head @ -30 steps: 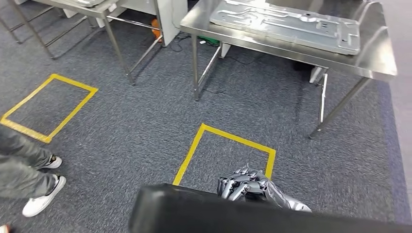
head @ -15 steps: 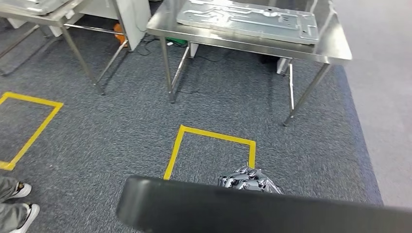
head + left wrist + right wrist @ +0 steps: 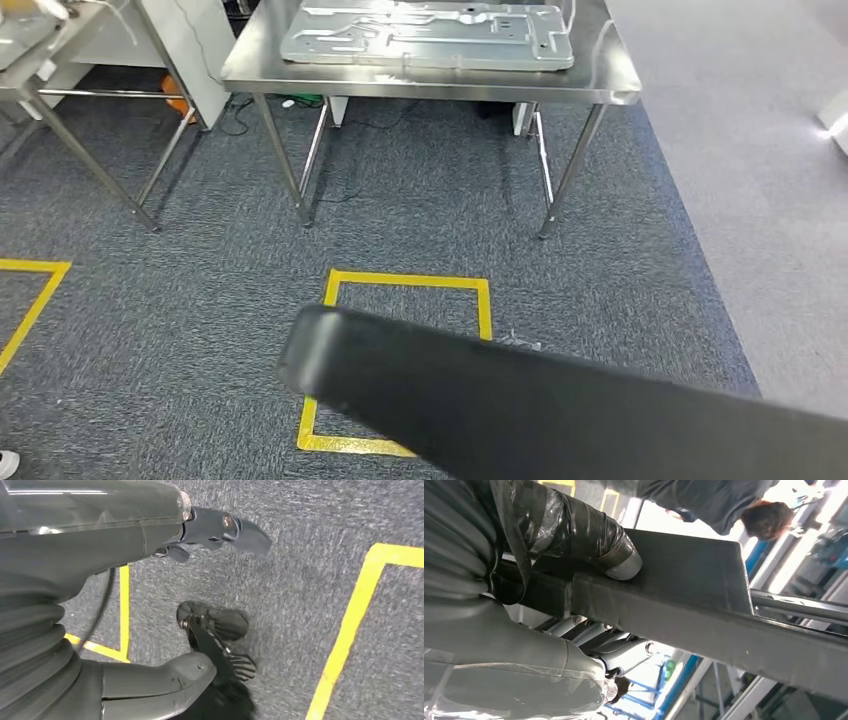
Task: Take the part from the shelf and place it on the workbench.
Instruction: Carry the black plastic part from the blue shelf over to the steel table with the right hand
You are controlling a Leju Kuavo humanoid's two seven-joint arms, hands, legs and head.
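Note:
A long black part point(image 3: 560, 415) lies slanted across the bottom of the head view. In the right wrist view my right hand point(image 3: 549, 650) grips this black part point(image 3: 684, 595), with the thumb on one face and the fingers curled under the other. The steel workbench point(image 3: 420, 86) stands ahead at the top of the head view, with a large grey metal panel point(image 3: 430, 35) lying flat on it. My left hand point(image 3: 115, 535) hangs over the carpet, fingers apart and holding nothing.
A yellow tape square point(image 3: 405, 281) marks the carpet in front of the workbench, and another yellow tape square point(image 3: 30, 295) lies at the left. A second steel table point(image 3: 45, 55) stands far left. Paler flooring point(image 3: 760, 180) runs along the right. A person point(image 3: 724, 500) is nearby.
The camera has turned, so the whole scene has slid left and the workbench now sits straight ahead. The person's legs have left the picture. The black part now lies more slanted and covers my right hand.

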